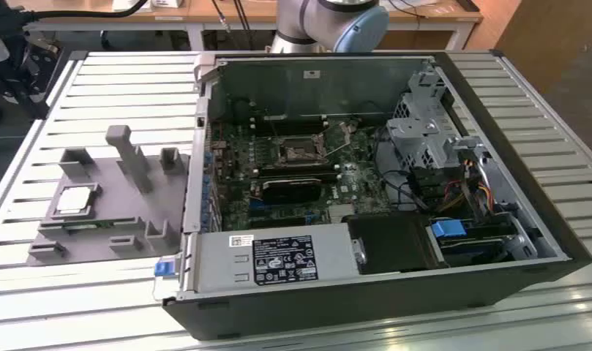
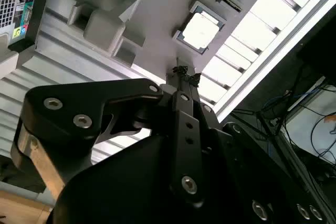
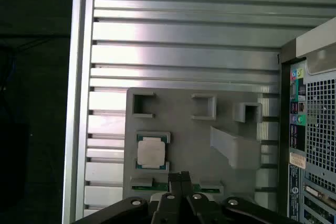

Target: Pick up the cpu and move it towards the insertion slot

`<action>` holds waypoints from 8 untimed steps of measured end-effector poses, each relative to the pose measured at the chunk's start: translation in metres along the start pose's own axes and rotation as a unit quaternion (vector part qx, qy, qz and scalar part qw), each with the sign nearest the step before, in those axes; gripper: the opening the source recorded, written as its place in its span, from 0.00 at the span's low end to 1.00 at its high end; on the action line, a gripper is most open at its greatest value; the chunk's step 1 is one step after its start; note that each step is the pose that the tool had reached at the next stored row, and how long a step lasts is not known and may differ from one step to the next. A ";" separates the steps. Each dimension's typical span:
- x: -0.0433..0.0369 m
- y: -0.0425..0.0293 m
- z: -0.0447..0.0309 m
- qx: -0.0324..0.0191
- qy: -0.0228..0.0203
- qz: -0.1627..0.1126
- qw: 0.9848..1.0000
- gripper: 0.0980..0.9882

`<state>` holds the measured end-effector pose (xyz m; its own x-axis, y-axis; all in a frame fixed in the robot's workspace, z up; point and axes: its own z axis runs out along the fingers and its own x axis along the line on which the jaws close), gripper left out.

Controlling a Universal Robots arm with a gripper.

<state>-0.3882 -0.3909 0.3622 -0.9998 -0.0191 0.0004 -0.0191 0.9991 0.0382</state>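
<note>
Silvery-white metal is seen on the top of the chip (image 1: 73, 199), which is seated flat in a shallow square pocket of a grey plastic plate (image 1: 115, 223). Several upright grey blocks (image 1: 129, 155) are carried by the same plate. The plate is laid on a slatted aluminium table (image 1: 81, 307), at the exterior view's left of an open computer case (image 1: 374, 296). Inside that case the socket (image 1: 301, 152) is found on the circuit board, marked by a shiny frame and a dark centre, and it is well apart from the chip.

In both wrist views the pincer (image 3: 181, 176) (image 2: 182, 71) is shown closed, its two fingers (image 3: 175, 183) pressed together with nothing held between them. It is poised in the air, well clear of the chip (image 3: 151, 152). In the first wrist view the fingertips appear just beside one corner of the chip's pocket. In the second wrist view a strip of bare plate (image 2: 157, 3) is seen between the fingertips and the chip (image 2: 201, 29). The pincer is held high above the plate.
</note>
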 end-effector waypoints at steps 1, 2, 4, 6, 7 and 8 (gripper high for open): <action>0.0000 0.0000 0.0000 0.000 0.000 0.000 1.000 0.00; 0.0000 0.0000 0.0000 0.000 0.000 0.000 1.000 0.00; 0.0000 0.0000 0.0000 0.000 0.000 0.000 1.000 0.00; 0.0000 0.0000 0.0000 0.000 0.000 0.000 1.000 0.00; 0.0000 0.0000 0.0000 0.000 0.000 0.000 1.000 0.00; 0.0000 0.0000 0.0000 0.000 0.000 0.000 1.000 0.00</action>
<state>-0.3882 -0.3909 0.3622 -0.9998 -0.0191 0.0005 -0.0191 0.9991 0.0382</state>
